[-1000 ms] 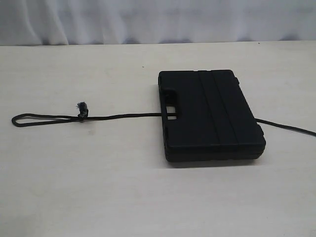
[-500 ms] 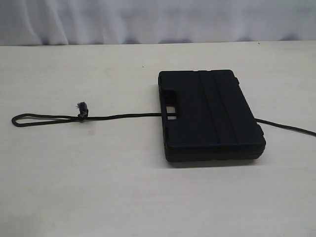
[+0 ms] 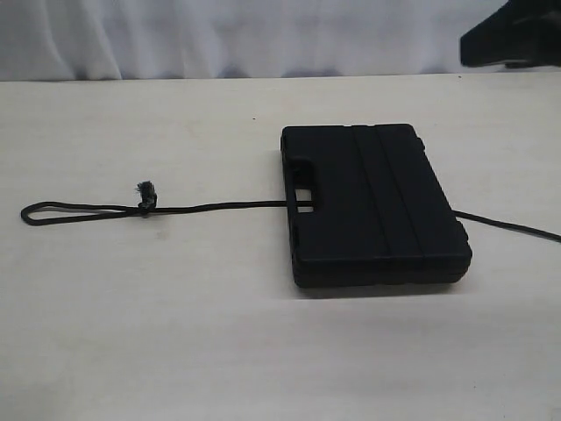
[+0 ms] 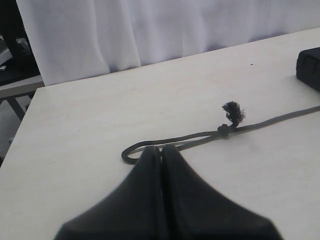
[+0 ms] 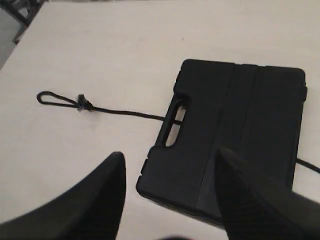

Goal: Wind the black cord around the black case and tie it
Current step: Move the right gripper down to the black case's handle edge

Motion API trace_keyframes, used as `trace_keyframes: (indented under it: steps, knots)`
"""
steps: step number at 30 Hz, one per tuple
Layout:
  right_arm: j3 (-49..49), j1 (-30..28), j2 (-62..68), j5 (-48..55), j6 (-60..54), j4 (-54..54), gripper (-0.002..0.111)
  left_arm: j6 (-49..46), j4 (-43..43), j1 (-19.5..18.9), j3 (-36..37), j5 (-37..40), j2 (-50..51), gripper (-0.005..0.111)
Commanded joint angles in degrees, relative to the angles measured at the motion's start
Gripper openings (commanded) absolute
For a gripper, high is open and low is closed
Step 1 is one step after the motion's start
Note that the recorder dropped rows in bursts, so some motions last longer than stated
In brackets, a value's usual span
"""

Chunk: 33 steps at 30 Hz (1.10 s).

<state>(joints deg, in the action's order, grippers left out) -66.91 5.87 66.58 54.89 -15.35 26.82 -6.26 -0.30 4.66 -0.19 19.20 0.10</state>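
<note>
The black case [image 3: 372, 206] lies flat on the table, ribs up, with its handle cut-out facing left. The black cord [image 3: 219, 207] runs from a looped end [image 3: 35, 213] past a frayed knot [image 3: 145, 195] to the handle, then passes under the case and comes out on the right [image 3: 513, 228]. My left gripper [image 4: 161, 150] is shut and empty, hovering just short of the cord's loop [image 4: 131, 154]; the knot [image 4: 231, 113] lies beyond. High above the case [image 5: 235, 130], my right gripper [image 5: 170, 162] is open with nothing between its fingers.
The pale table [image 3: 175, 333] ends at a white curtain [image 3: 219, 35] behind. A dark part of the right arm [image 3: 513, 35] shows at the top right of the exterior view. The table's side edge [image 4: 20, 125] shows in the left wrist view.
A dark part of the right arm has come into the exterior view at the top right. Case and cord have not moved.
</note>
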Motion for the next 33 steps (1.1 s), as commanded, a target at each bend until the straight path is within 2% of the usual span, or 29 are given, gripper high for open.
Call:
trace_keyframes:
  steps: [1, 8, 15, 20, 25, 33]
  knots:
    - [-0.3, 4.3, 7.7, -2.4, -1.7, -3.1, 0.051, 0.3, -0.3, 0.3, 0.2, -0.7, -0.1, 0.0]
    - [-1.1, 16.8, 19.2, -13.6, 11.5, -15.7, 0.051, 0.3, -0.3, 0.3, 0.2, -0.7, -0.1, 0.0]
    - [-11.2, 28.5, 31.1, -9.5, 26.1, -31.7, 0.051, 0.3, -0.3, 0.3, 0.2, -0.6, -0.1, 0.0]
    - [-20.9, 34.8, 40.3, 0.7, 36.9, -43.5, 0.051, 0.3, -0.3, 0.3, 0.2, -0.6, -0.1, 0.0]
    - [-29.4, 38.7, 49.1, 10.7, 41.1, -49.6, 0.051, 0.3, -0.3, 0.3, 0.2, -0.6, -0.1, 0.0]
    - [-35.7, 39.3, 57.8, 11.5, 43.7, -52.4, 0.051, 0.3, -0.3, 0.3, 0.2, -0.6, -0.1, 0.0]
